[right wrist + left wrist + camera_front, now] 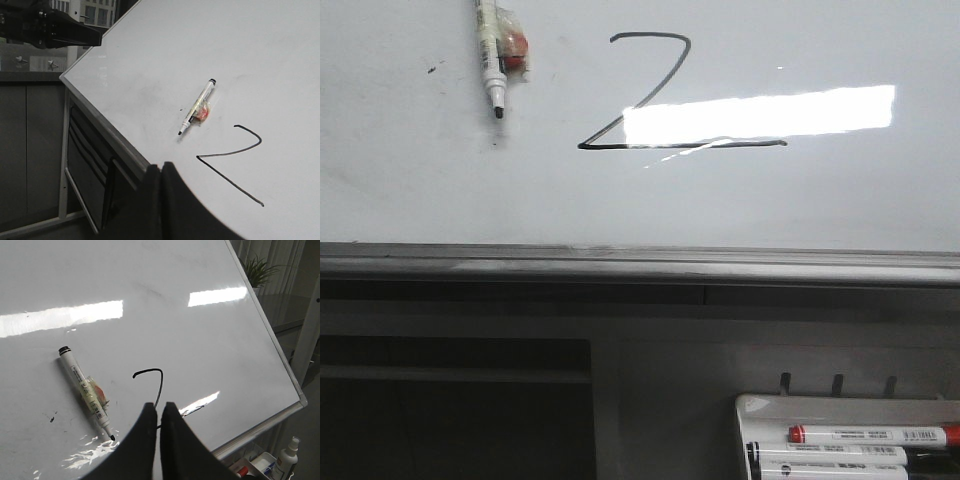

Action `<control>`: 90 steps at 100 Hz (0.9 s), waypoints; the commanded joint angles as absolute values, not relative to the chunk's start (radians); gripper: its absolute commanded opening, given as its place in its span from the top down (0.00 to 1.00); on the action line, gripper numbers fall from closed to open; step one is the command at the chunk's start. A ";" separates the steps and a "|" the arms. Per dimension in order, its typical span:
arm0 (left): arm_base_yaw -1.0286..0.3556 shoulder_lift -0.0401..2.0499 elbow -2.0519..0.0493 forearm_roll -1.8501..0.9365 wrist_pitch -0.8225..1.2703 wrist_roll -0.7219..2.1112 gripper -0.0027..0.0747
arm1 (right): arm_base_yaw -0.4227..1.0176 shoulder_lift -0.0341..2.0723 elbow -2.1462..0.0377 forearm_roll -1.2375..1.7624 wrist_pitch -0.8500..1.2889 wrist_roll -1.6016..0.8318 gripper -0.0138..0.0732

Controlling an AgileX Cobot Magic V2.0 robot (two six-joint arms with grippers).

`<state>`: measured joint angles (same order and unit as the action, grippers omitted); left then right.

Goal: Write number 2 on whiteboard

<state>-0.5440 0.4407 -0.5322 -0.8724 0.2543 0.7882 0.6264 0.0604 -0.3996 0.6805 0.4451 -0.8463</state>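
One board: whiteboard (410,190) fills the far half of the front view, glossy, faint grey smudges, grey metal rim along its near edge; bright light reflection across the right part.
Digit: number 2 (655,95) drawn in thin black line, centre of the board, hooked top, diagonal, long base running left-right; base partly washed out by glare. Looks finished, so task judged essentially done.
Marker: black-tipped whiteboard marker (489,55) stuck on the board left of the digit, cap off, tip pointing toward the near rim, long axis roughly up-down on the board; clear tape or wrap with a red-orange blob (514,48) at its side, cannot tell what it is.
Tray: white marker tray (760,408) below the board, near right, holding a red-capped marker (872,436) and more pens.
Left gripper (159,412): clenched, fingers pressed together, grasping nothing visible; sits just near of the digit, marker to its left.
Right gripper (161,172): clenched, empty; digit lies just beyond and to the right, marker farther off.
Key relation: marker apart from both grippers, neither touching it; left one seems nearer its tip.
Extras: spray bottle (285,460) and plant (257,270) off the board's right edge.
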 commanded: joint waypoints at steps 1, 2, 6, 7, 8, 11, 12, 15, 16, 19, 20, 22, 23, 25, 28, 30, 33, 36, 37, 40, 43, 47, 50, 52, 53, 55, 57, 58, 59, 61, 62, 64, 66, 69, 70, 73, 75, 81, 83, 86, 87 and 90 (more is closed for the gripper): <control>-0.544 0.444 -0.560 -0.889 0.210 0.785 0.99 | 0.621 0.072 -0.421 0.691 0.378 -0.843 0.92; -0.544 0.444 -0.560 -0.889 0.210 0.785 0.99 | 0.621 0.072 -0.421 0.691 0.378 -0.843 0.92; -0.544 0.444 -0.560 -0.889 0.210 0.785 0.99 | 0.621 0.072 -0.421 0.691 0.378 -0.843 0.92; -0.544 0.444 -0.560 -0.889 0.210 0.785 0.99 | 0.621 0.072 -0.421 0.691 0.378 -0.843 0.92; -0.544 0.444 -0.560 -0.889 0.210 0.785 0.99 | 0.621 0.072 -0.421 0.691 0.378 -0.843 0.92; -0.544 0.444 -0.560 -0.889 0.210 0.785 0.99 | 0.621 0.072 -0.421 0.691 0.378 -0.843 0.92; -0.544 0.444 -0.560 -0.889 0.210 0.785 0.99 | 0.621 0.072 -0.421 0.691 0.378 -0.843 0.92; -0.544 0.444 -0.560 -0.889 0.210 0.785 0.99 | 0.621 0.072 -0.421 0.691 0.378 -0.843 0.92; -0.544 0.444 -0.560 -0.889 0.210 0.785 0.99 | 0.621 0.072 -0.421 0.691 0.378 -0.843 0.92; -0.544 0.444 -0.560 -0.889 0.210 0.785 0.99 | 0.621 0.072 -0.421 0.691 0.378 -0.843 0.92; -0.544 0.444 -0.560 -0.889 0.210 0.785 0.99 | 0.621 0.072 -0.421 0.691 0.378 -0.843 0.92; -0.544 0.444 -0.560 -0.889 0.210 0.785 0.99 | 0.621 0.072 -0.421 0.691 0.378 -0.843 0.92; -0.544 0.444 -0.560 -0.889 0.210 0.785 0.99 | 0.621 0.072 -0.421 0.691 0.378 -0.843 0.92; -0.544 0.444 -0.560 -0.889 0.210 0.785 0.99 | 0.621 0.072 -0.421 0.691 0.378 -0.843 0.92; -0.544 0.444 -0.560 -0.889 0.210 0.785 0.99 | 0.621 0.072 -0.421 0.691 0.378 -0.843 0.92; -0.544 0.444 -0.560 -0.889 0.210 0.785 0.99 | 0.621 0.072 -0.421 0.691 0.378 -0.843 0.92; -0.544 0.444 -0.560 -0.889 0.210 0.785 0.99 | 0.621 0.072 -0.421 0.691 0.378 -0.843 0.92; -0.544 0.444 -0.560 -0.889 0.210 0.785 0.99 | 0.621 0.072 -0.421 0.691 0.378 -0.843 0.92; -0.544 0.444 -0.560 -0.889 0.210 0.785 0.99 | 0.621 0.072 -0.421 0.691 0.378 -0.843 0.92; -0.544 0.444 -0.560 -0.889 0.210 0.785 0.99 | 0.621 0.072 -0.421 0.691 0.378 -0.843 0.92; -0.544 0.444 -0.560 -0.889 0.210 0.785 0.99 | 0.621 0.072 -0.421 0.691 0.378 -0.843 0.92; -0.544 0.444 -0.560 -0.889 0.210 0.785 0.99 | 0.621 0.072 -0.421 0.691 0.378 -0.843 0.92; -0.544 0.444 -0.560 -0.889 0.210 0.785 0.99 | 0.621 0.072 -0.421 0.691 0.378 -0.843 0.92; -0.544 0.444 -0.560 -0.889 0.210 0.785 0.99 | 0.621 0.072 -0.421 0.691 0.378 -0.843 0.92; -0.544 0.444 -0.560 -0.889 0.210 0.785 0.99 | 0.621 0.072 -0.421 0.691 0.378 -0.843 0.92; -0.544 0.444 -0.560 -0.889 0.210 0.785 0.99 | 0.621 0.072 -0.421 0.691 0.378 -0.843 0.92; -0.544 0.444 -0.555 -0.889 0.208 0.785 0.99 | 0.621 0.072 -0.421 0.691 0.378 -0.843 0.92; -0.544 0.444 -0.555 -0.889 0.204 0.785 0.99 | 0.621 0.072 -0.421 0.691 0.378 -0.843 0.92; -0.544 0.444 -0.552 -0.889 0.196 0.785 0.99 | 0.621 0.072 -0.421 0.691 0.378 -0.843 0.92; -0.544 0.444 -0.545 -0.894 0.193 0.785 0.99 | 0.621 0.072 -0.421 0.691 0.378 -0.843 0.92; -0.544 0.442 -0.541 -0.897 0.193 0.785 0.99 | 0.621 0.072 -0.421 0.691 0.378 -0.843 0.92; -0.542 0.440 -0.533 -0.897 0.191 0.785 0.99 | 0.621 0.072 -0.421 0.691 0.378 -0.843 0.92; -0.543 0.433 -0.527 -0.897 0.188 0.785 0.99 | 0.621 0.072 -0.421 0.691 0.378 -0.843 0.92; -0.540 0.421 -0.514 -0.890 0.189 0.785 0.99 | 0.621 0.072 -0.421 0.691 0.376 -0.843 0.92; -0.539 0.414 -0.511 -0.883 0.189 0.785 0.99 | 0.621 0.072 -0.421 0.691 0.376 -0.843 0.92; -0.531 0.398 -0.498 -0.852 0.187 0.787 0.99 | 0.621 0.072 -0.421 0.691 0.376 -0.843 0.92; -0.528 0.383 -0.487 -0.822 0.176 0.786 0.99 | 0.621 0.072 -0.421 0.691 0.376 -0.843 0.92; -0.510 0.336 -0.441 -0.765 0.125 0.786 0.99 | 0.621 0.072 -0.421 0.691 0.374 -0.843 0.92; -0.502 0.315 -0.422 -0.755 0.098 0.786 0.99 | 0.621 0.072 -0.421 0.691 0.374 -0.843 0.92; -0.491 0.279 -0.394 -0.725 0.060 0.786 0.99 | 0.621 0.072 -0.421 0.691 0.374 -0.843 0.92; -0.485 0.272 -0.387 -0.718 0.044 0.786 0.99 | 0.621 0.072 -0.421 0.691 0.374 -0.843 0.92; -0.472 0.243 -0.349 -0.686 0.015 0.781 0.99 | 0.621 0.072 -0.421 0.691 0.374 -0.843 0.92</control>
<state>-0.5022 0.3053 -0.3928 -0.7547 0.1590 0.7882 0.6264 0.0604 -0.3996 0.6805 0.4451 -0.8445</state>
